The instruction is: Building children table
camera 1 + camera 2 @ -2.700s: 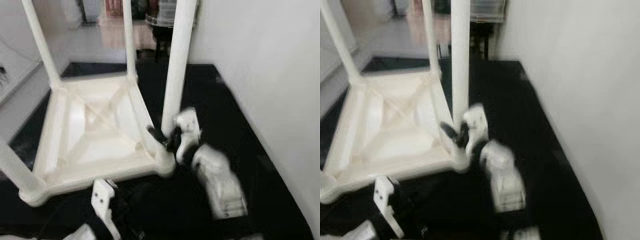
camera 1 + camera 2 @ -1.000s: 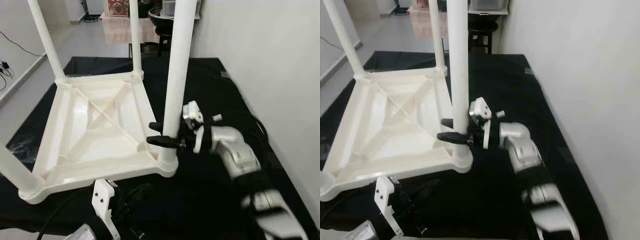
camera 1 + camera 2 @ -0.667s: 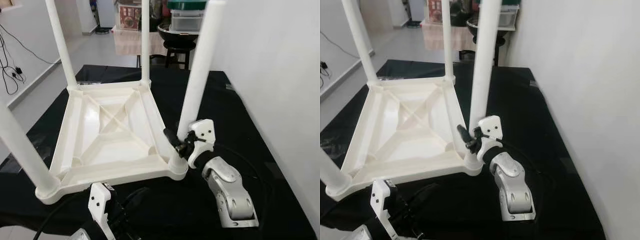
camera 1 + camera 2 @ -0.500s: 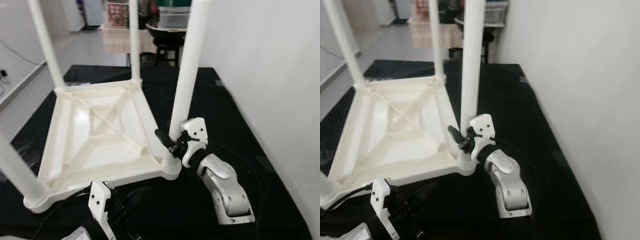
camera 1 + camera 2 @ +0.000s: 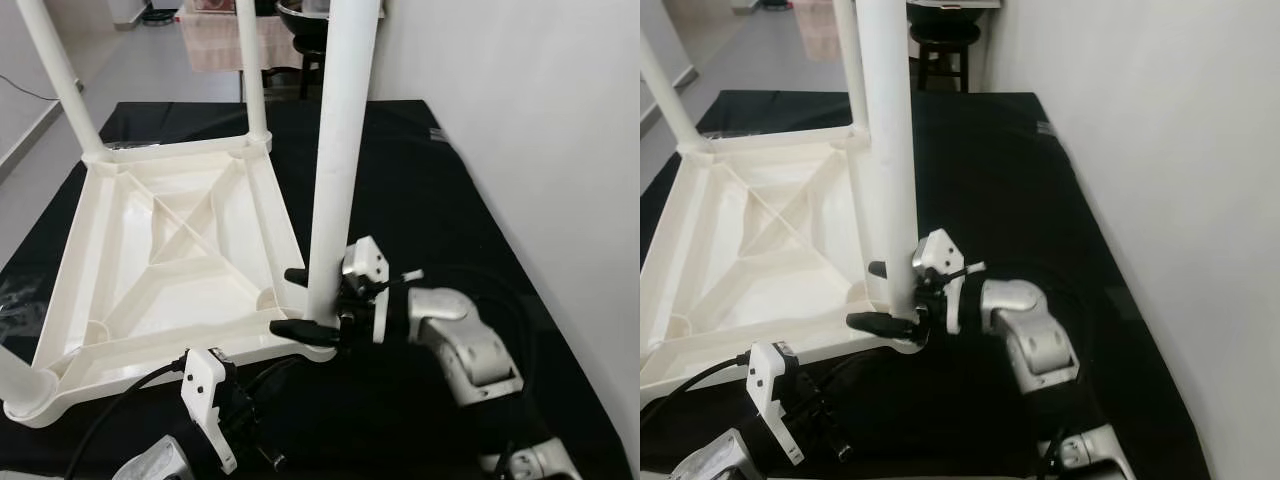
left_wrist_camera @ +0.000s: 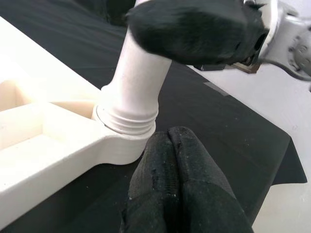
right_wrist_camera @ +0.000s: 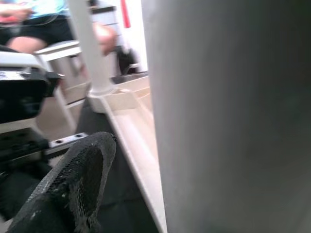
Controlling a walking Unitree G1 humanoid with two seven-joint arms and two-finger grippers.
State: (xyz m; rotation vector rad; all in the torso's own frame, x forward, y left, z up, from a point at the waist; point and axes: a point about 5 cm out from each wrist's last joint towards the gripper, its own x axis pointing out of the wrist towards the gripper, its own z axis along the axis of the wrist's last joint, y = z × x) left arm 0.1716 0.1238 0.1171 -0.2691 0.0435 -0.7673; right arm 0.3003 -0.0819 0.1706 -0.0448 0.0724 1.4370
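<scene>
A white plastic children's table (image 5: pixel 170 250) lies upside down on a black mat, its legs pointing up. My right gripper (image 5: pixel 298 302) is level at the foot of the near right leg (image 5: pixel 340 150). It is open, with one finger behind the leg and one in front. The right wrist view has the leg close up and one black finger (image 7: pixel 82 170) standing a little off it. My left gripper (image 6: pixel 169 132) is shut on nothing, held a little above the mat just before that corner socket (image 6: pixel 127 121). Its white wrist mount (image 5: pixel 205 400) is at the bottom of the eye view.
The black mat (image 5: pixel 420 180) runs right up to a white wall (image 5: pixel 540 150). A dark stool (image 5: pixel 940 45) stands beyond the mat's far edge. A person in a light blue top (image 7: pixel 24 9) sits in the background of the right wrist view. The other table legs (image 5: pixel 55 80) stand tall on the left.
The camera has shifted. My right gripper has turned from tilted beside the leg's foot to level, and its fingers now stand wider apart around the leg. The left arm has stayed low.
</scene>
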